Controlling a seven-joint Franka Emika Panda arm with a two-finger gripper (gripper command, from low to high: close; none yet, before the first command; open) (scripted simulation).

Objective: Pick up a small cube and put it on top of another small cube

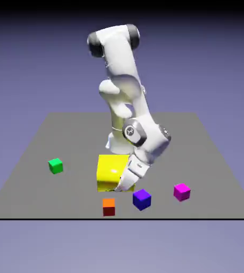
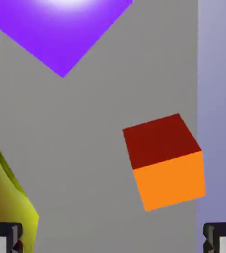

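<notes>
The small orange cube (image 1: 108, 206) sits near the table's front edge, with the small blue-violet cube (image 1: 141, 199) just to its right in the exterior view. My gripper (image 1: 128, 184) hangs low over the table behind them, right beside the big yellow cube (image 1: 111, 171). In the hand view the gripper (image 2: 113, 243) is open, its grey fingertips (image 2: 6, 237) far apart with bare table between them. Ahead of the fingers lie the orange cube (image 2: 165, 160), apart from them, and the violet cube (image 2: 60, 29) at the top. The yellow cube (image 2: 6, 197) shows by the left tip.
A small magenta cube (image 1: 181, 191) lies at the exterior view's right and a small green cube (image 1: 55, 166) at its left. The grey table (image 1: 209, 160) ends just past the orange cube, where its front edge (image 2: 198, 99) meets the backdrop.
</notes>
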